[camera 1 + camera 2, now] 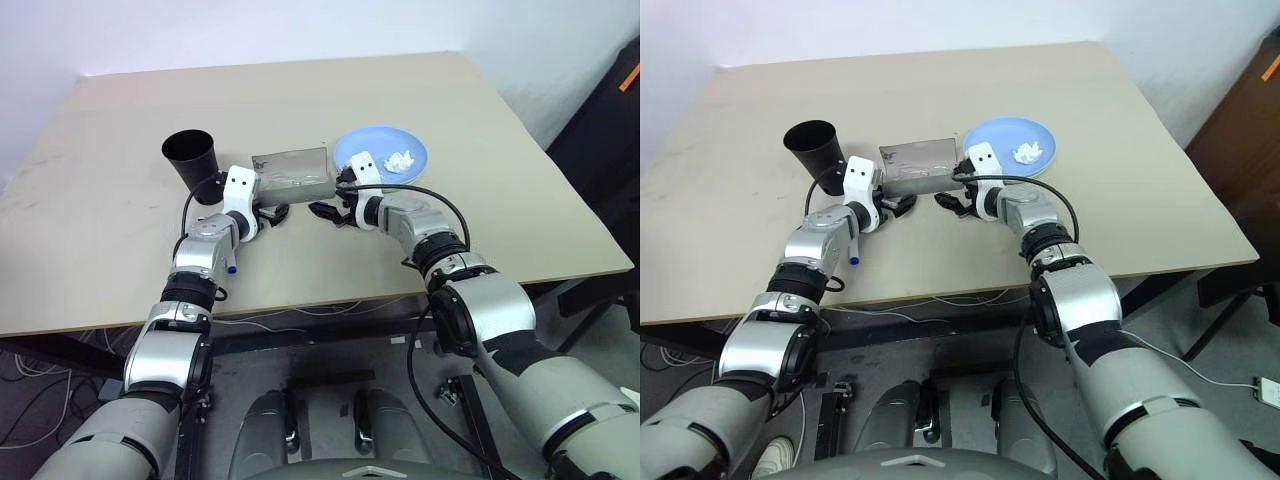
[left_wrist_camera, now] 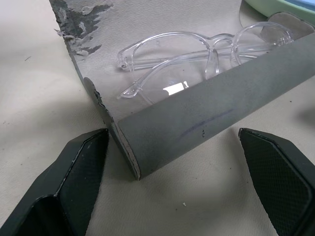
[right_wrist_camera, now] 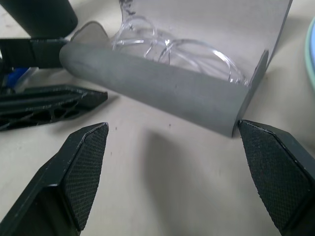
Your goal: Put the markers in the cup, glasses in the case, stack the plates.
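Observation:
The grey case (image 1: 292,170) lies open in the middle of the table, and the clear glasses (image 2: 197,54) rest inside it behind its rolled front edge. My left gripper (image 1: 268,212) is open just in front of the case's left end, touching nothing. My right gripper (image 1: 327,212) is open in front of its right end, also with nothing between its fingers. The black cup (image 1: 190,155) stands left of the case. A white marker with a blue cap (image 1: 232,262) lies beside my left forearm. The light blue plate (image 1: 380,155) sits right of the case, and a pale green rim (image 2: 266,7) shows beneath it.
A crumpled white paper wad (image 1: 400,160) lies on the blue plate. The table's front edge (image 1: 300,305) runs close under both forearms. The far half of the table is bare tan surface.

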Robot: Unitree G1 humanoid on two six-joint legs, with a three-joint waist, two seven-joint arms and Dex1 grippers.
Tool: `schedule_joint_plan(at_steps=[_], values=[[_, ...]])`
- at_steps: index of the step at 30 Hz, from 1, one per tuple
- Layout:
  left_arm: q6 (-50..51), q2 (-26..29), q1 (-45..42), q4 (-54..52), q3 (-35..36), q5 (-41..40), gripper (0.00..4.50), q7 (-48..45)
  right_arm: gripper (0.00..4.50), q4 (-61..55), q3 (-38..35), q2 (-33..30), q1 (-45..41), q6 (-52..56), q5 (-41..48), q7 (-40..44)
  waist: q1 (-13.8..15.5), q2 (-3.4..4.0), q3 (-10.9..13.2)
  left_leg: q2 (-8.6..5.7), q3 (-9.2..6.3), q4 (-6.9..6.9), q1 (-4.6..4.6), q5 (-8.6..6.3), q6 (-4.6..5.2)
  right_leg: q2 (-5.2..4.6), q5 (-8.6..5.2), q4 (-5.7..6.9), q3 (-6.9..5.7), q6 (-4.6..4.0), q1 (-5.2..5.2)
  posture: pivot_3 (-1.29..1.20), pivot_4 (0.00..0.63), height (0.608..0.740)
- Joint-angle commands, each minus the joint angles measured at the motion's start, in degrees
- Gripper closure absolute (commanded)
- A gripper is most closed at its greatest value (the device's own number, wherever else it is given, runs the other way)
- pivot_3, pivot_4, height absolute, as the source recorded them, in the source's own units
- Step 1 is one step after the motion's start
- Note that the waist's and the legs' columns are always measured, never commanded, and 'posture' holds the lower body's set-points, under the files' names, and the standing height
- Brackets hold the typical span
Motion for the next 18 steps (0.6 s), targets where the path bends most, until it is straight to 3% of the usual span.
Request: schedule_joint_plan(at_steps=[1, 18], values=[[0.7, -0.8, 0.8, -1.9, -1.3, 0.2, 0.06, -3.0, 0.06, -0.1, -1.3, 0.8, -2.3, -1.6, -0.2, -0.5, 0.0, 0.00, 0.0, 0.00, 0.00, 0.00, 0.00, 0.00, 0.00, 0.00, 0.00, -0.01, 0.00, 0.00, 0.00, 0.00, 0.150, 0.740], [7.1, 1.0, 5.5, -16.2, -3.0, -0.2, 0.06, -8.5, 0.06, -4.2, -1.3, -2.1, -1.7, -0.3, -0.3, 11.1, -0.2, 0.00, 0.0, 0.00, 0.00, -0.04, -0.03, 0.00, 0.01, 0.00, 0.00, -0.03, 0.00, 0.00, -0.03, 0.00, 0.150, 0.740]])
